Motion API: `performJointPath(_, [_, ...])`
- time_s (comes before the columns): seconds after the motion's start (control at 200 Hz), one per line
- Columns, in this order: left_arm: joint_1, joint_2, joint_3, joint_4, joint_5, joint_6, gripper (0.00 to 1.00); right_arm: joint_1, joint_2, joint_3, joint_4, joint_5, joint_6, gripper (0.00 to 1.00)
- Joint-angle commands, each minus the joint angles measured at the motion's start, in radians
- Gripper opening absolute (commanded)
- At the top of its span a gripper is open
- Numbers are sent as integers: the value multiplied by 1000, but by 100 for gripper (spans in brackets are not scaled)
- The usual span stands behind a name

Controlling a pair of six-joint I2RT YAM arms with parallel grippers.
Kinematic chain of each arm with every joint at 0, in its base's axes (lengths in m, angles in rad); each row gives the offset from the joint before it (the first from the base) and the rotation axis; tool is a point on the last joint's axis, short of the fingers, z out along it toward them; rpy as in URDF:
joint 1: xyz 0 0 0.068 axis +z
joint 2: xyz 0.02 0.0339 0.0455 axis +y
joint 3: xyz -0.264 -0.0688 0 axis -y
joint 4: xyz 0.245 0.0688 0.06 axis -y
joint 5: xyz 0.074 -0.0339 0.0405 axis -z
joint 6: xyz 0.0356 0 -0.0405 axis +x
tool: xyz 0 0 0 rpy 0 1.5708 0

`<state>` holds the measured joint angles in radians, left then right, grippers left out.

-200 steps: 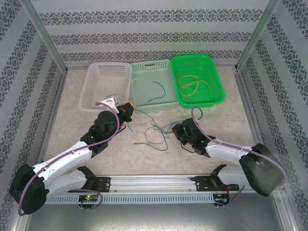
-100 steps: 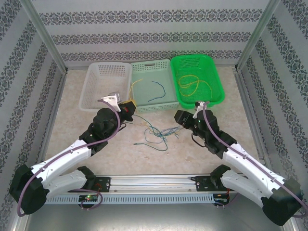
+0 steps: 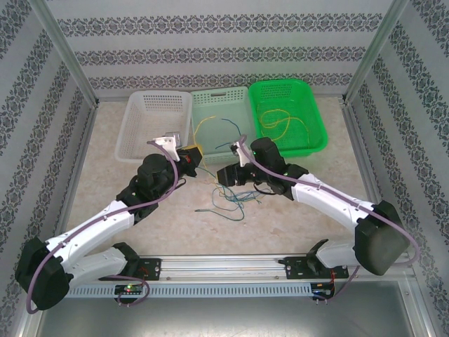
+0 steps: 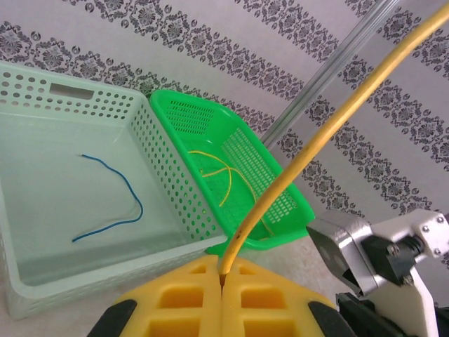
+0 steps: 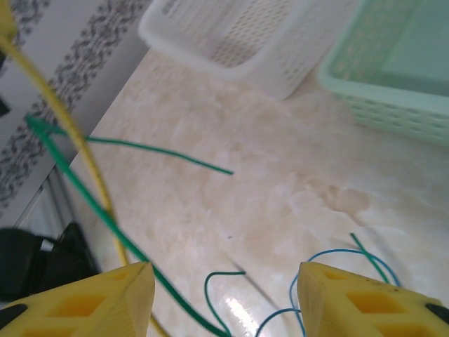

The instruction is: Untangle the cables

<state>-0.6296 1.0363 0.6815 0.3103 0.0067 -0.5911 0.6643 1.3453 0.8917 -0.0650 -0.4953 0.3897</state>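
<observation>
My left gripper (image 3: 189, 155) is shut on one end of a yellow cable (image 3: 198, 126) that arcs up over the pale green basket (image 3: 210, 156). In the left wrist view the yellow fingers (image 4: 182, 302) press together on that cable (image 4: 316, 140). My right gripper (image 3: 222, 175) hangs open over a loose tangle of green and blue cables (image 3: 236, 197) on the table. Its fingers (image 5: 91, 302) stand wide apart, and green cable (image 5: 140, 270) and blue cable (image 5: 330, 256) lie below them. A blue cable (image 4: 112, 203) lies in the pale green basket. Yellow cables (image 3: 280, 125) lie in the bright green basket (image 3: 317, 123).
Three baskets stand in a row at the back: a white basket (image 3: 144, 133), the pale green one and the bright green one. Patterned walls and metal posts (image 3: 66, 63) enclose the table. The two grippers are close together in front of the pale green basket.
My right arm swung left from beside the bright green basket to above the tangle, and its gripper opened. The left gripper rose a little, drawing the yellow cable up over the pale green basket.
</observation>
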Motion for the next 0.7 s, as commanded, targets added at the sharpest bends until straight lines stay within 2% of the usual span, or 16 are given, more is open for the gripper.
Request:
performJointPath(0.0, [15,12,40,-24,31,26,4,17,17,33,-29,-75,-106,57])
performJointPath(0.27, [18,33,56,-31,39,17,4,28,42,18,-29,-85,-115,56])
performJointPath(0.505, [21,32,57,-27,39,16,4,28,58,10,-15,-75,-107,44])
performJointPath(0.699, [28,27,45,-33,39,6,4,22,35,-12,-14,-69,-96,42])
